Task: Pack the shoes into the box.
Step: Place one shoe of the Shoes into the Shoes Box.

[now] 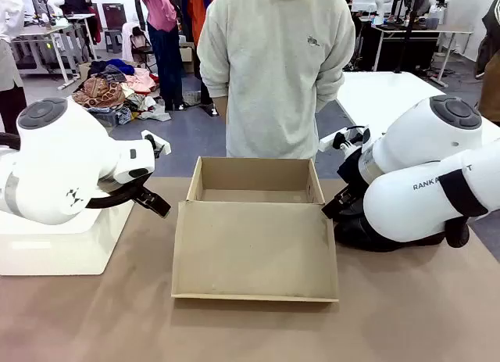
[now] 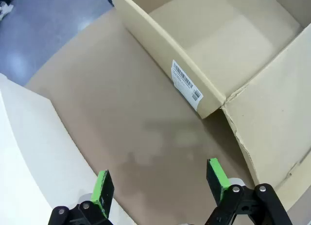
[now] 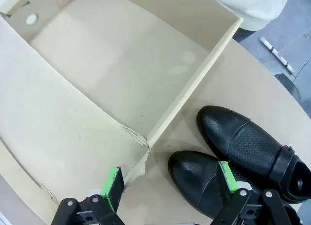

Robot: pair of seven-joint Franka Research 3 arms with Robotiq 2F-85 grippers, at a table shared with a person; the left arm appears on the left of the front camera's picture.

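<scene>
The brown cardboard box (image 1: 254,178) stands open and empty mid-table, its flat flap lid (image 1: 254,249) lying toward me. The two glossy black shoes (image 3: 243,142) sit side by side on the table just outside the box's right wall, toes pointing at it; in the front view they are a dark shape (image 1: 367,235) under my right arm. My right gripper (image 3: 170,183) hangs open above the nearer shoe's toe (image 3: 194,179) and the box corner. My left gripper (image 2: 160,183) is open over bare table beside the box's left wall (image 2: 187,84), which carries a barcode label.
A white rectangular block (image 1: 62,245) stands at the table's left, right beside my left gripper (image 2: 24,152). A person in a light sweatshirt (image 1: 273,73) stands at the far side behind the box. Bare brown tabletop (image 1: 250,331) lies in front of the lid.
</scene>
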